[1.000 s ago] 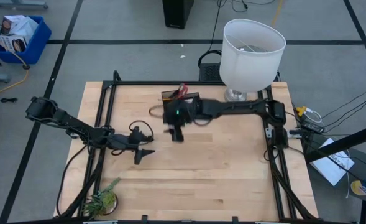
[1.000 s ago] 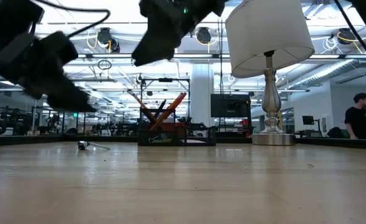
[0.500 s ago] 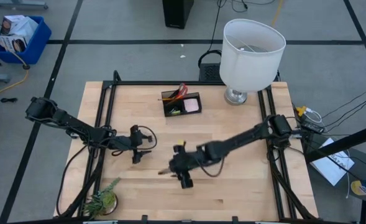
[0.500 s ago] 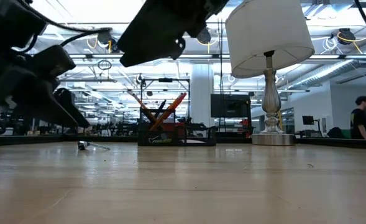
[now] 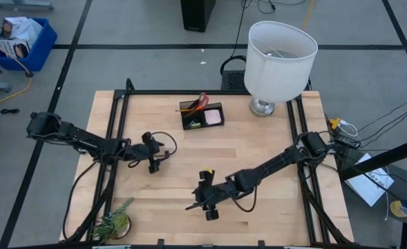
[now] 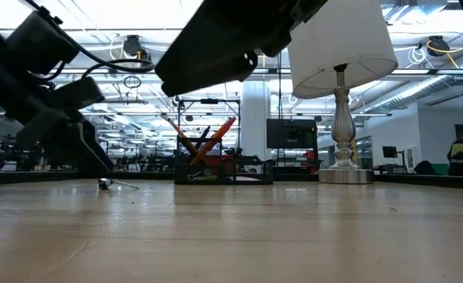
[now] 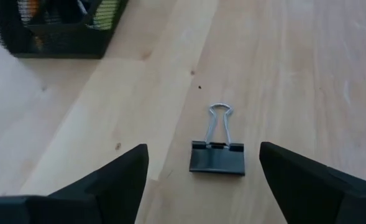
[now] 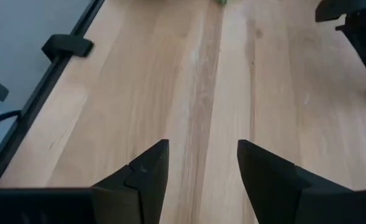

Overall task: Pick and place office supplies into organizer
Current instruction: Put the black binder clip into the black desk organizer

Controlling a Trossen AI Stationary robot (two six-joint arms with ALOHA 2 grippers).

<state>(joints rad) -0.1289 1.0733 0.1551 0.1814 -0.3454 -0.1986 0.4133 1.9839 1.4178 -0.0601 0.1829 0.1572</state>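
Left wrist view: open left hand (image 7: 198, 180) over a black clip (image 7: 217, 154) on the bench (image 7: 294, 62).
Its fingers stand wide on either side of the clip, touching nothing; the organizer (image 5: 202, 115) sits well apart near the bench's far edge, by the lamp (image 5: 280, 59), with pencils and scissors inside. The right hand (image 8: 198, 174), fingers parted and empty, hovers over bare wood near the front.

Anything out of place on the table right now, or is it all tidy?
One stray: a black binder clip lies on the bare wood, outside the organizer, right between the open left gripper's fingers. The right gripper hangs open and empty over the near side. Nothing looks spilled or damaged.
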